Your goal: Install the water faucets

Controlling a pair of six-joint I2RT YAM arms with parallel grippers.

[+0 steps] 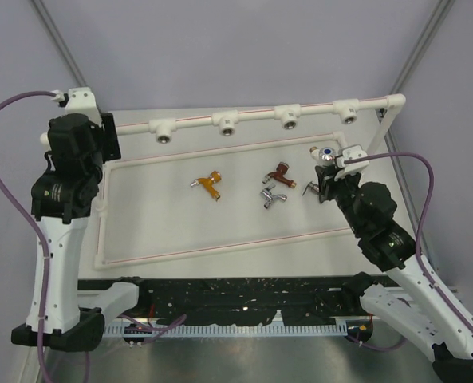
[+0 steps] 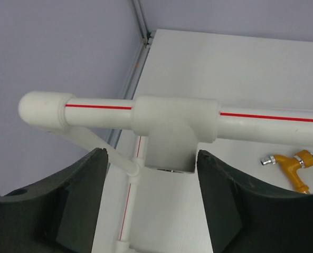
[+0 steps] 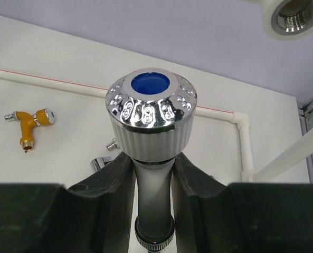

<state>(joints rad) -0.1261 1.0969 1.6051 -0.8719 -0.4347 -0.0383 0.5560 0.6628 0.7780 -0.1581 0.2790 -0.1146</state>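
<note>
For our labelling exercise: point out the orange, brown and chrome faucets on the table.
orange faucet [image 1: 211, 185]: top view, its body.
brown faucet [image 1: 281, 171]: top view, its body.
chrome faucet [image 1: 271, 196]: top view, its body.

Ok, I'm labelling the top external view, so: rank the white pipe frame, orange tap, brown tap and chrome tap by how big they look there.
1. white pipe frame, by far the largest.
2 to 4. orange tap, brown tap, chrome tap: all look about the same size, too close to rank.
</note>
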